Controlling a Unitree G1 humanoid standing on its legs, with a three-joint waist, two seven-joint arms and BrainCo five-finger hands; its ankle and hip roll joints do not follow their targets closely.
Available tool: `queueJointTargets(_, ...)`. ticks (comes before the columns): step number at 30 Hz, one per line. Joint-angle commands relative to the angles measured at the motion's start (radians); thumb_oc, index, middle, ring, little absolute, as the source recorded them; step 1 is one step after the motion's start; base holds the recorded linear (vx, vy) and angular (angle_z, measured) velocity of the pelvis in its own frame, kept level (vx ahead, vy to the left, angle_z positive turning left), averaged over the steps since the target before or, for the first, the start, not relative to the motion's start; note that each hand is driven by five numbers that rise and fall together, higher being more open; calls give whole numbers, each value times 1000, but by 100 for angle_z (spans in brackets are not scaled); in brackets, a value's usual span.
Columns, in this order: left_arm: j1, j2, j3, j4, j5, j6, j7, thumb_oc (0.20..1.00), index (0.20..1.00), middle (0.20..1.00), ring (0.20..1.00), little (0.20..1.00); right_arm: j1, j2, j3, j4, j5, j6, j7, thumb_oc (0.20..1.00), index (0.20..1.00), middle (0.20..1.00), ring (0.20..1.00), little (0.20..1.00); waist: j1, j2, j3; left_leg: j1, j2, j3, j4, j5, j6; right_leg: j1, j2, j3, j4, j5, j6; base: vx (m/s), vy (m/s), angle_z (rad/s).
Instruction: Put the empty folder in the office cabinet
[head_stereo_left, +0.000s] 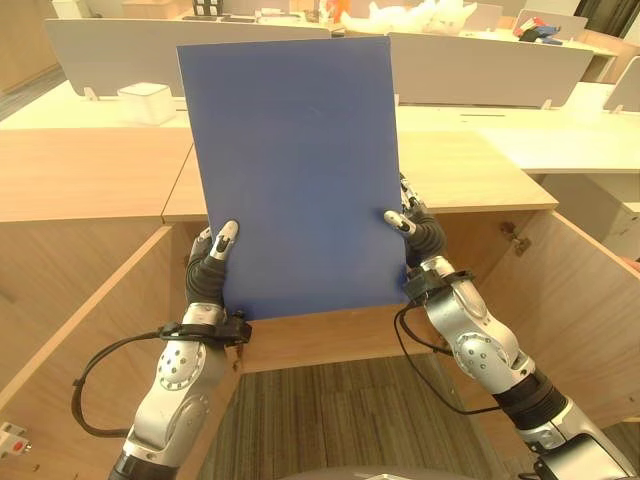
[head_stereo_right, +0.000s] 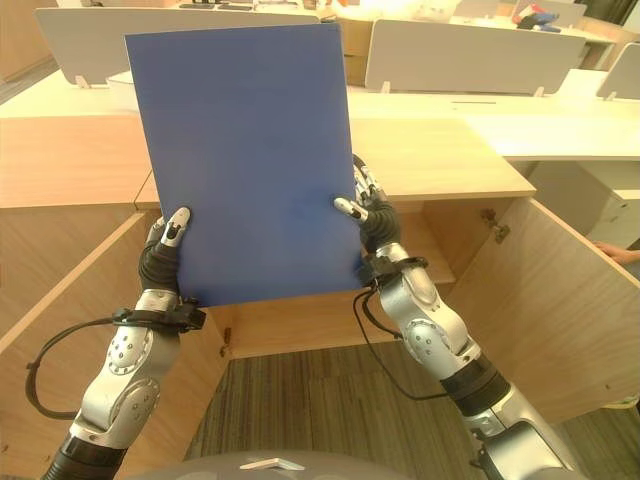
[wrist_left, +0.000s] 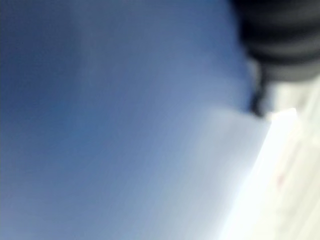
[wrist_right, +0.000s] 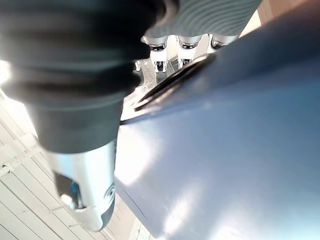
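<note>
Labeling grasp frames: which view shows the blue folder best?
Left eye view: the whole blue folder shows upright, the left hand pinching its left edge and the right hand open around its right edge before the open cabinet. Right eye view shows nearly the same. Both wrist views give just close-up blue surface.

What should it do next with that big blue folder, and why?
Probably lower the blue folder and ease it forward into the open cabinet. The left robot hand pinches a lower side edge, holding it upright above the cabinet top, and both doors stand open below.
</note>
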Motion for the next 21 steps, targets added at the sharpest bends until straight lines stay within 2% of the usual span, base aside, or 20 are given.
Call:
queueJointTargets(1, -63, 46, -39, -105, -33, -64, -49, 200, 200, 200, 200, 200, -109, -10, 49, -26, 24, 6, 64, 1000, 1000, 1000, 1000, 1000, 18, -30, -38, -27, 2, -55, -9, -76, -16, 37, -74, -62, 3, -39, 61, 13, 1, 6)
queueJointTargets(5, -68, 49, -48, -106, -44, -65, -55, 200, 200, 200, 200, 200, -119, -17, 75, -20, 31, 13, 76, 1000, 1000, 1000, 1000, 1000, 23, -32, -34, -32, 2, -59, -9, -73, -17, 34, -75, -64, 3, -39, 62, 5, 3, 4)
queueJointTargets(6, -68, 49, -48, -105, -44, -65, -55, 200, 200, 200, 200, 200, -119, -17, 75, -20, 31, 13, 76, 548, 548, 548, 548, 548, 23, -32, -34, -33, 2, -59, -9, -73, -17, 34, -75, -64, 3, -39, 62, 0, 0, 0)
queueJointTargets(7, -69, 48, -50, -107, -50, -64, -58, 200, 200, 200, 200, 200, -116, -11, 77, -19, 30, 18, 80, 200, 200, 200, 200, 200, 26, -33, -31, -36, 1, -61, -9, -72, -17, 33, -76, -65, 3, -39, 62, 0, 0, 0)
queueJointTargets(21, -86, 29, -58, -97, -42, -64, -44, 200, 200, 200, 200, 200, -85, 70, 57, 30, 16, 5, 61, 200, 200, 200, 200, 200, 28, -28, -30, -37, -1, -62, -9, -76, -15, 33, -77, -67, 3, -41, 61, -1, 0, 1)
